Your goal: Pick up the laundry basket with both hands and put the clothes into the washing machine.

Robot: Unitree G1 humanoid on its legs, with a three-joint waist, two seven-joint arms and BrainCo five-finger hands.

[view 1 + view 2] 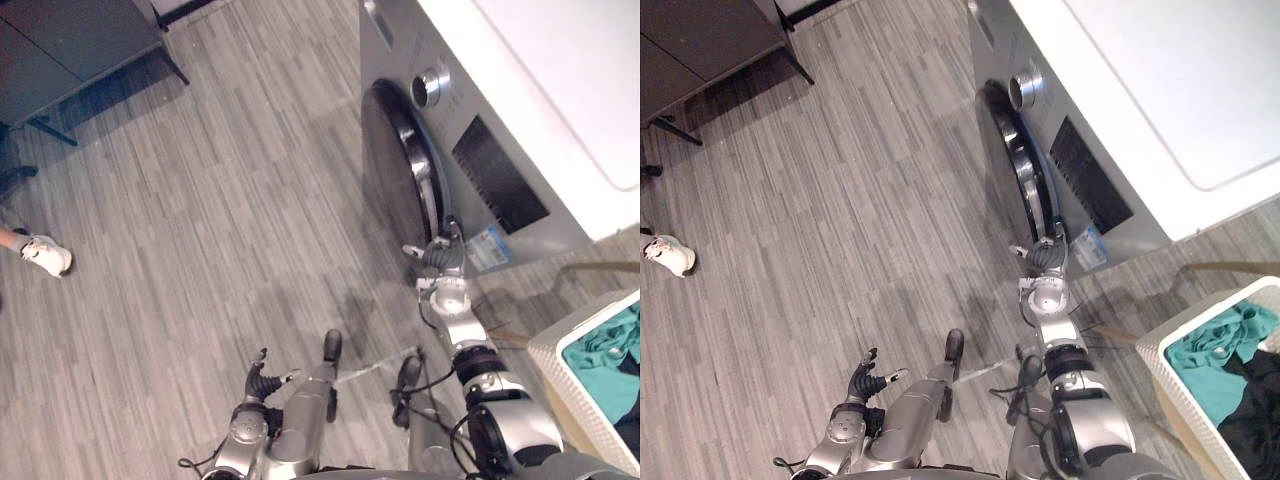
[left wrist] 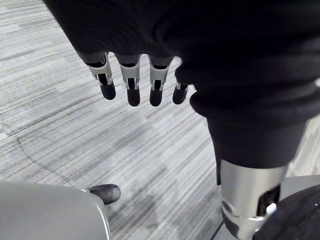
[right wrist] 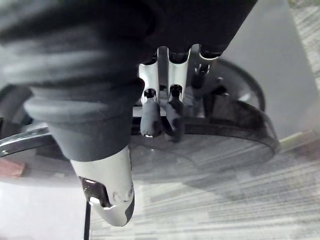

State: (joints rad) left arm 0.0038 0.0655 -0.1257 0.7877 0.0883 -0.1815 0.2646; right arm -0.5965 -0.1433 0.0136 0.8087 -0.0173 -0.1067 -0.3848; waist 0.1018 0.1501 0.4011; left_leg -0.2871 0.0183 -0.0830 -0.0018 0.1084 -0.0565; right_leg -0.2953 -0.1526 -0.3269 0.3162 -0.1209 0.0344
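A grey plank floor [image 1: 220,200] ran under everything. The silver-fronted washing machine [image 1: 1120,80] with its white top stood at the robot's right front, its round dark door [image 1: 395,170] lying close against the front. The white laundry basket [image 1: 560,370] sat on a wooden-legged stand to the robot's right, well apart from both arms, with teal clothes [image 1: 1215,365] and a black garment [image 1: 1255,420] inside it. The right robot hand [image 1: 440,258] was up at the door's lower rim, fingers [image 3: 171,107] bent against it; I could not tell whether they clasped it. The left robot hand [image 2: 130,80] hung low over the floor, fingers loosely spread and empty. A person's white shoe [image 1: 45,255] showed at the far left.
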